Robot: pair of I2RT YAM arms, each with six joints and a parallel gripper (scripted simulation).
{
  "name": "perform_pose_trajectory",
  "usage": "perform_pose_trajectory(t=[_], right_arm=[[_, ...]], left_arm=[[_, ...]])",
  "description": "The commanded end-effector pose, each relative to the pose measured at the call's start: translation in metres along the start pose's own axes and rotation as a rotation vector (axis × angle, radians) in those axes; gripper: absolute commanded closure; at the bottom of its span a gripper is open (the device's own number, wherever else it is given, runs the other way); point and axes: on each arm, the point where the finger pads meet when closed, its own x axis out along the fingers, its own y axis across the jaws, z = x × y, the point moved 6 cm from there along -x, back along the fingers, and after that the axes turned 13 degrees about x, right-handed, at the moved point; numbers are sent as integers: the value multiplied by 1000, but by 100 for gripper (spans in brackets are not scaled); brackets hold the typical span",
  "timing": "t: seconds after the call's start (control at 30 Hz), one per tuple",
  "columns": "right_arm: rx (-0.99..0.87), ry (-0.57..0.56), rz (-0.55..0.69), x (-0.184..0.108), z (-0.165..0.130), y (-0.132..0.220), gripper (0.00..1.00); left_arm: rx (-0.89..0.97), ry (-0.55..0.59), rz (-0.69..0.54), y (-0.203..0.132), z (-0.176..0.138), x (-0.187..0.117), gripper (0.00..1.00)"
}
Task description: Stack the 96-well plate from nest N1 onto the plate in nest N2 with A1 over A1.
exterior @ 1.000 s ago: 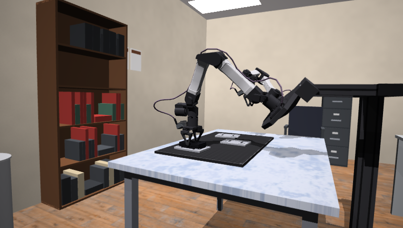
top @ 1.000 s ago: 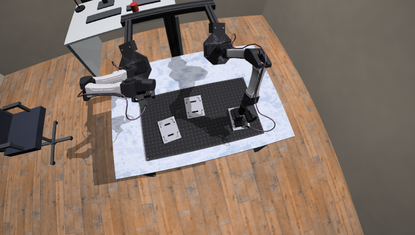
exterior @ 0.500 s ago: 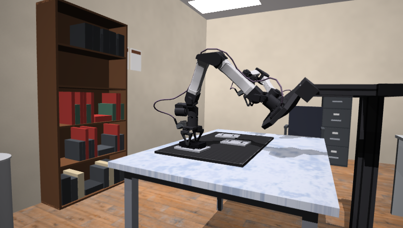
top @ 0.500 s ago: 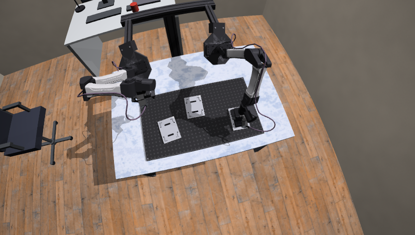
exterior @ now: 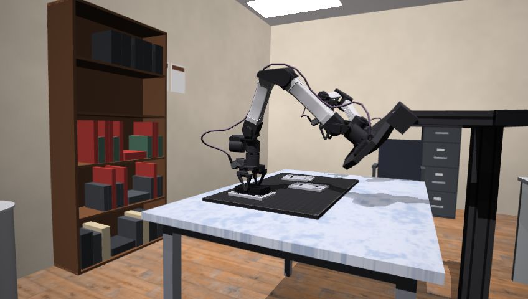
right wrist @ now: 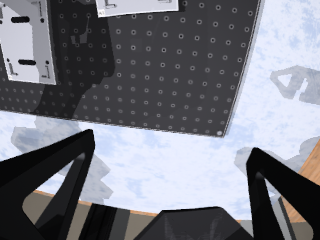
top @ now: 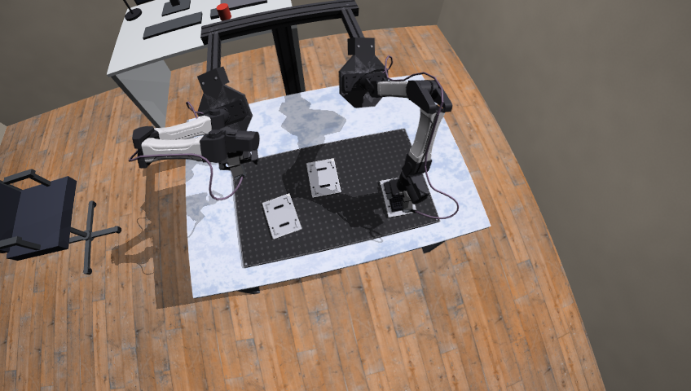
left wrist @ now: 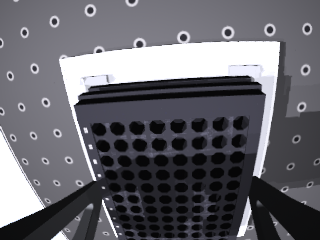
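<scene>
The left gripper [top: 399, 203] [exterior: 253, 188] [left wrist: 173, 188] pointed down, open, near the counter's [top: 217, 276] [exterior: 370, 229] [left wrist: 12, 200] [right wrist: 150, 170] far left corner; the right gripper [top: 246, 162] [exterior: 326, 135] [right wrist: 172, 147] hung open near its right edge.

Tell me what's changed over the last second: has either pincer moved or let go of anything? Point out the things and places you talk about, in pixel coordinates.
Nothing visibly changed. The left pincer [top: 398, 197] [exterior: 253, 186] [left wrist: 173, 188] is still open around the stacked black plates [top: 397, 204] [exterior: 255, 190] [left wrist: 170, 161] in their white nest [top: 391, 213] [exterior: 259, 199] [left wrist: 170, 65]; the right pincer [top: 238, 167] [exterior: 325, 135] [right wrist: 172, 147] is still open, away from them. No grasp or release shows.
</scene>
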Motion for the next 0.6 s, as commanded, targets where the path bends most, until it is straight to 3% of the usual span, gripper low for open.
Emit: perform_pose_trajectory(t=[0.0, 0.17, 0.57], right_arm=[[-4, -2, -6, -1, 0, -1, 0], [-4, -2, -6, -1, 0, -1, 0], [-4, -2, -6, -1, 0, -1, 0]], left_arm=[[-3, -28, 8, 5, 0, -9, 0], [6, 3, -8, -1, -5, 0, 0], [-2, -7, 3, -2, -3, -17, 0]])
